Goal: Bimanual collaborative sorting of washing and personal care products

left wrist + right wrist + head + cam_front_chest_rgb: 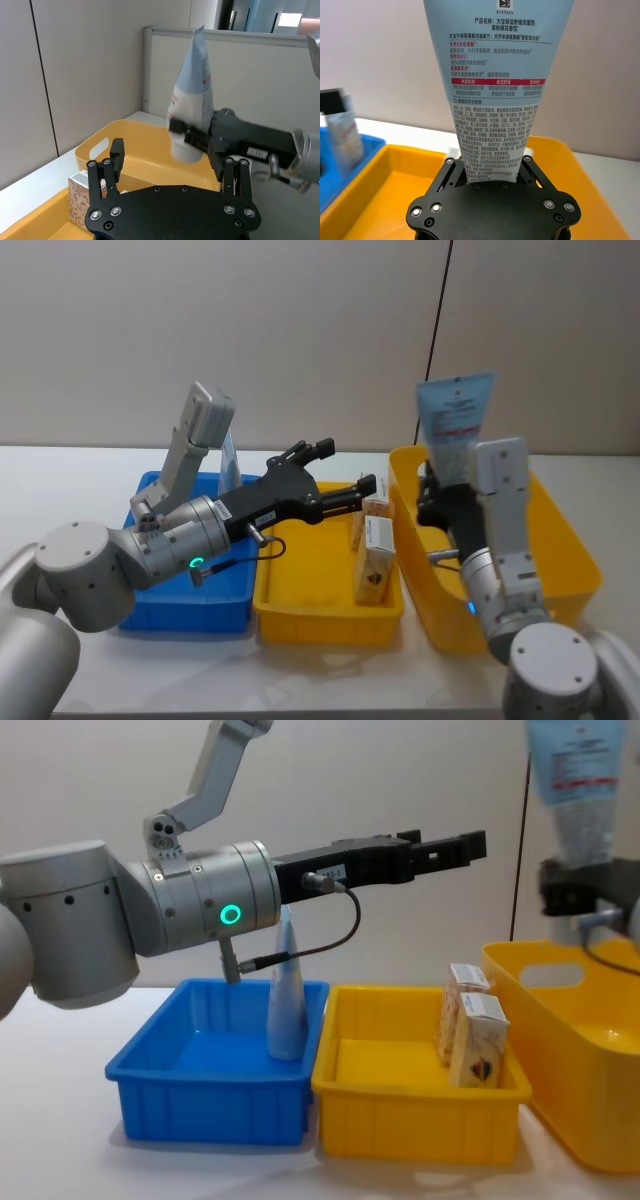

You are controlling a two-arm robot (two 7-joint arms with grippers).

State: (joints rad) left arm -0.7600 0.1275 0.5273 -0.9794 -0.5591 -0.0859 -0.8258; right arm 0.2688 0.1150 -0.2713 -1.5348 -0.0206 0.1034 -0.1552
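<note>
A tube (287, 1010) stands in our blue bin (200, 1095), two cartons (470, 1025) in the small yellow bin (420, 1120). Our right gripper (438, 502) pinches a second tube (455, 425), not yet sorted; our left gripper (347, 466) hangs spread.

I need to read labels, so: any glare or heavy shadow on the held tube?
Right wrist view: the tube in the right gripper is evenly lit, no glare on its print. Chest view: only soft shadows under the bins.

A white table (60, 475) stands against a plain beige wall (200, 320) with a thin dark vertical line (437, 320) at right. Farther right, a pale framed partition (240, 75) stands under a bright panel (290, 20).
</note>
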